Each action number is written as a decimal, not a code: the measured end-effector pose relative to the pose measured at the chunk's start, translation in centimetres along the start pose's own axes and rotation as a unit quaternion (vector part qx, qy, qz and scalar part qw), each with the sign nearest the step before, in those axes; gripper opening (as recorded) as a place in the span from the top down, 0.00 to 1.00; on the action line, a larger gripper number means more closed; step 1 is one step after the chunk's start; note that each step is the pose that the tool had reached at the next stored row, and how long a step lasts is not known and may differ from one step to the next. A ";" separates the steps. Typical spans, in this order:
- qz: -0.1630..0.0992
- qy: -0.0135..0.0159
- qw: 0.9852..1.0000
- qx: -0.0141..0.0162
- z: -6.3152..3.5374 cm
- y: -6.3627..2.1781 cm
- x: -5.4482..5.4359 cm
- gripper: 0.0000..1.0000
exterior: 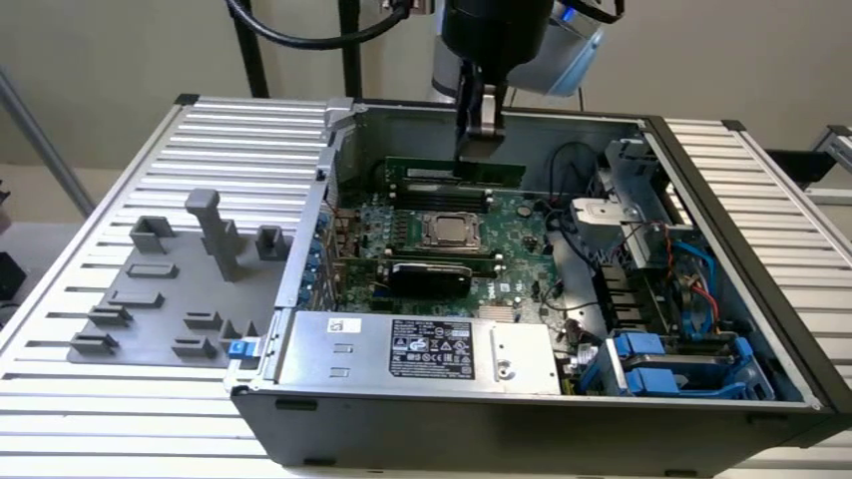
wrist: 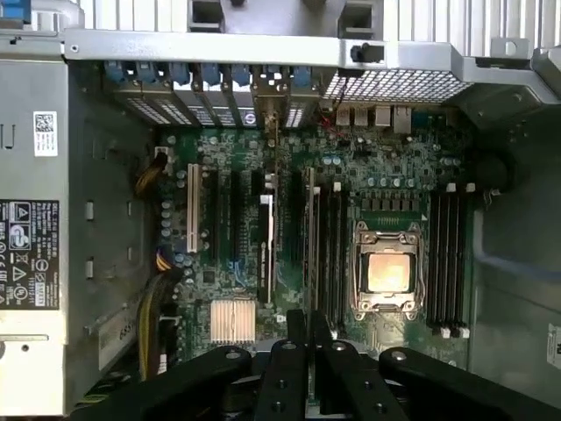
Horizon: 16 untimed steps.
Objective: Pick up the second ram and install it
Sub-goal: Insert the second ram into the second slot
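We see the gripper (exterior: 480,146) reaching down into the open steel computer case (exterior: 533,424). Its black fingers are drawn nearly together and pinch the top edge of the second ram (exterior: 437,170), a thin, flat green strip. The strip hangs on edge in the air above the board, on the power supply's side of the processor socket (exterior: 453,232). It runs parallel to the memory slots. It is not seated in a slot.

In the wrist view the second ram (wrist: 308,228) shows edge-on as a pale narrow line. It runs out from between the gripper (wrist: 308,331) tips, right beside the dark slots that flank the square, metal-framed processor socket (wrist: 386,270). A further bank of empty black memory slots (wrist: 447,254) lies on the socket's other side.

On the near side of the socket in the exterior view lies a black rectangular card (exterior: 426,274). A tangle of red, blue and black cables (exterior: 679,279) sits well off towards the exterior view's right of the socket. Outside the case, well off towards the exterior view's left of the socket, a matte grey plastic fixture (exterior: 160,299) with upright posts rests on the ribbed metal table (exterior: 239,130). In the wrist view a small finned silver heat sink (wrist: 232,320) sits well apart from the socket.
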<state>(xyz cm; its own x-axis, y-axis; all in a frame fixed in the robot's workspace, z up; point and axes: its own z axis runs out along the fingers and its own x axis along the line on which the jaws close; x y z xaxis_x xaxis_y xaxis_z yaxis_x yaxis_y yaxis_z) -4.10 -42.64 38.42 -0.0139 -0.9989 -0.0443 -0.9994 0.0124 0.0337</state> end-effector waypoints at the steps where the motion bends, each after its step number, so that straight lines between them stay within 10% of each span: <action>1: 0.000 0.000 1.000 0.000 0.19 -0.13 -0.4 1.00; 16: 0.001 0.000 1.000 0.000 3.13 -0.72 -5.3 1.00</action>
<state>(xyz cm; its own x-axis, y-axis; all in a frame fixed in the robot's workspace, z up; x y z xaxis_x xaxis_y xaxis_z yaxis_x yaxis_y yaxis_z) -3.40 -37.25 35.50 -0.0149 -0.9989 -0.0444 -0.9993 0.0134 0.0337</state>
